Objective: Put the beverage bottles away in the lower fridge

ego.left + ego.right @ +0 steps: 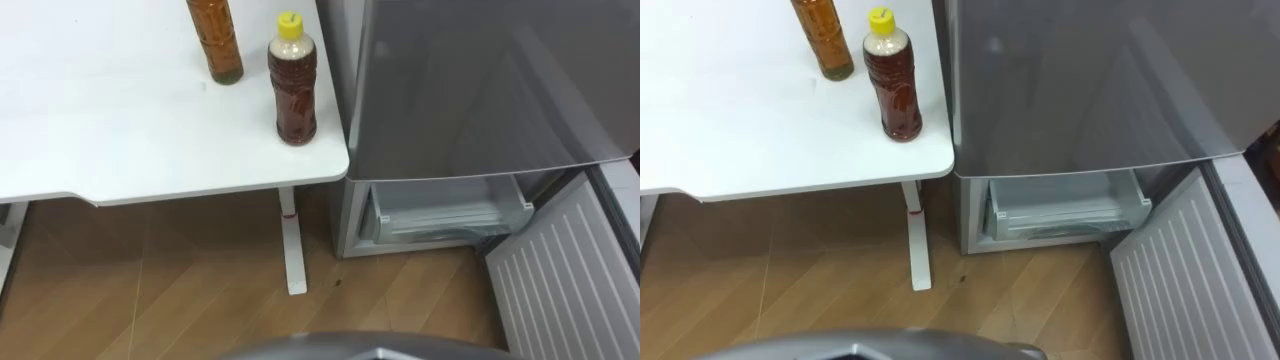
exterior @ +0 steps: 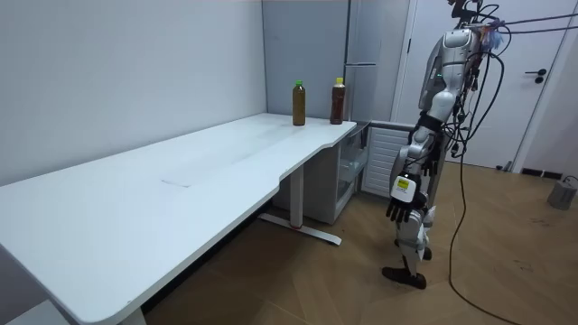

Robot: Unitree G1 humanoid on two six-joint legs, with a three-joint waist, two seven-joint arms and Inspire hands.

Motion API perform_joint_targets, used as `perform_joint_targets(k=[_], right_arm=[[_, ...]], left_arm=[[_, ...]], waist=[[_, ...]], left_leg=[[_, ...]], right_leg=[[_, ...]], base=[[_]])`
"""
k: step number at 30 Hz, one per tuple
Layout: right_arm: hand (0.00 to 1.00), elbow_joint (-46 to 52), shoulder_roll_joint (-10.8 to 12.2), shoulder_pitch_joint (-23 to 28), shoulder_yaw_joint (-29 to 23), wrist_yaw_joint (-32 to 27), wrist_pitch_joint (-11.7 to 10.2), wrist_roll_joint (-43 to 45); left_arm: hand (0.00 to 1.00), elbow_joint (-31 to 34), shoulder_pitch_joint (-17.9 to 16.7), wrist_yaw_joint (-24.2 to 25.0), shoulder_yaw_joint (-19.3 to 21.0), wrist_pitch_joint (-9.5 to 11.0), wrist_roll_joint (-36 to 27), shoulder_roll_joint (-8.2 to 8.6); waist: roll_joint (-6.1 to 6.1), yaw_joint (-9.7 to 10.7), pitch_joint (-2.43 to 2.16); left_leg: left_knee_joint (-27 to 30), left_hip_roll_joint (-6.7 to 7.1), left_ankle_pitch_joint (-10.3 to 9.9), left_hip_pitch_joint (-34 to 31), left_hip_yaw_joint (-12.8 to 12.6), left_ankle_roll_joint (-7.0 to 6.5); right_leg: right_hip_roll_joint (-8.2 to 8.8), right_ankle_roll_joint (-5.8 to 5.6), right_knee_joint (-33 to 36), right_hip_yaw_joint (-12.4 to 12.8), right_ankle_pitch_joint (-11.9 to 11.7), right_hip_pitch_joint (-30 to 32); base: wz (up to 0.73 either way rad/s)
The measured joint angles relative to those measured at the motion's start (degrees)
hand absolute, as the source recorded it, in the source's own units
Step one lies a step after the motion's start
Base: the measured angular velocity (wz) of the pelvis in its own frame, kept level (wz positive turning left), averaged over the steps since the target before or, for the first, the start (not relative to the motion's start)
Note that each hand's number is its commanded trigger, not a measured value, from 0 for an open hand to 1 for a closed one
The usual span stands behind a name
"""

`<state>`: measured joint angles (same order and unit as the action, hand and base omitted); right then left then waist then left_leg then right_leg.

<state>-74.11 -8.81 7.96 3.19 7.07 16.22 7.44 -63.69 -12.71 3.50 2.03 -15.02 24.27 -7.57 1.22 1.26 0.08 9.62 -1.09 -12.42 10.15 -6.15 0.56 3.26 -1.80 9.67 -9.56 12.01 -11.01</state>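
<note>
A wooden floor (image 1: 150,290) is seen closest below, with the white table leg (image 1: 292,250) standing on it. Above it, the white table (image 1: 100,120) is spread across the left of the eye views. Two drinks are stood upright near the table's corner beside the fridge, close together but apart. The amber bottle (image 1: 216,40) is set further back; its liquid is a clear golden brown, and a green cap is seen on it in the room view. The dark bottle (image 1: 292,90) is placed nearer the edge, filled with reddish-brown drink and closed with a yellow cap. To the right, the grey fridge (image 1: 480,90) is found just beside the table. Its lower door (image 1: 560,270) is swung open, and a pale drawer (image 1: 450,210) is exposed inside.

In the room view the robot is stood before the fridge. Its left hand (image 2: 404,206) is hung at thigh height, fingers loose and empty, well apart from both bottles.
</note>
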Motion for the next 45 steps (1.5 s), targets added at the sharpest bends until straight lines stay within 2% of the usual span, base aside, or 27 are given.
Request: perform_joint_targets(k=[12,21,26,33,38,40,42,44,45], right_arm=[[0.0,-0.2,0.0,0.0,0.0,0.0,-0.1,-0.1],[0.0,-0.2,0.0,0.1,0.0,0.1,0.1,-0.4],[0.0,-0.5,0.0,0.0,-0.1,1.3,0.1,-0.4],[0.0,-1.2,0.0,-0.2,-0.1,0.2,0.2,-1.7],[0.0,-1.5,-0.1,-0.3,-0.4,-0.8,0.0,-1.7],[0.0,-1.5,-0.1,-0.4,-0.4,-1.0,0.0,-1.9],[0.0,-1.4,-0.2,-0.3,-0.4,-1.2,-0.2,-2.7],[0.0,-1.3,-0.3,-0.1,-0.5,-1.3,-0.5,-2.9],[0.0,-1.1,-0.4,-0.1,-0.6,-1.4,-0.7,-3.1]], left_arm=[[0.0,0.0,-0.1,0.7,-0.2,0.0,-0.1,-0.03],[0.0,0.0,-0.5,0.6,0.1,-0.1,-2.6,-0.02],[0.0,-0.4,-0.9,-0.9,0.5,-0.1,-8.0,-0.01],[0.0,-0.3,-2.3,-7.1,4.8,0.1,-21.6,0.24],[0.0,0.8,-2.1,-13.3,10.6,0.5,-26.6,0.25],[0.0,0.9,-2.0,-16.8,12.2,1.6,-30.6,0.09],[0.0,1.8,-2.0,-18.9,13.7,1.9,-32.0,0.2],[0.0,4.7,-2.0,-21.6,15.1,2.2,-33.7,0.22],[0.0,6.8,-2.0,-23.6,15.9,3.0,-34.5,0.32]], waist=[[-0.05,-0.1,0.02],[0.08,-0.1,-0.01],[0.06,-0.2,-0.03],[0.03,-0.5,-0.07],[-0.24,-1.5,-0.05],[-0.41,-1.9,-0.09],[-0.57,-2.4,-0.1],[-0.59,-3.0,-0.11],[-0.61,-3.2,-0.12]], left_leg=[[-0.2,0.02,0.0,0.0,0.1,0.0],[-0.1,0.02,0.0,0.1,0.1,0.0],[-0.2,0.0,0.0,0.1,0.1,0.01],[0.0,0.09,0.0,0.1,0.2,0.0],[0.0,0.1,-0.1,0.4,0.3,-0.03],[-0.1,0.1,-0.1,0.3,0.5,-0.05],[-0.1,0.11,-0.1,0.3,0.6,-0.05],[-0.1,0.12,-0.1,0.0,0.8,-0.05],[0.0,0.17,-0.1,-0.1,1.1,-0.05]], right_leg=[[-0.01,0.0,0.0,0.0,0.0,0.0],[-0.02,-0.01,-0.1,-0.1,0.0,0.0],[-0.04,0.0,-0.1,-0.4,0.0,0.0],[0.08,0.0,-0.1,-0.7,0.0,-0.3],[0.04,-0.04,-0.9,-0.7,0.0,-1.1],[0.04,-0.03,-0.9,-0.8,0.0,-1.1],[0.04,-0.03,-0.9,-0.8,0.0,-1.1],[0.04,-0.02,-0.9,-0.9,0.0,-0.8],[0.07,-0.01,-0.9,-1.1,0.0,-0.8]], base=[[0.0],[0.0],[0.0],[0.02],[0.03],[0.03],[0.0],[0.03],[0.1]])
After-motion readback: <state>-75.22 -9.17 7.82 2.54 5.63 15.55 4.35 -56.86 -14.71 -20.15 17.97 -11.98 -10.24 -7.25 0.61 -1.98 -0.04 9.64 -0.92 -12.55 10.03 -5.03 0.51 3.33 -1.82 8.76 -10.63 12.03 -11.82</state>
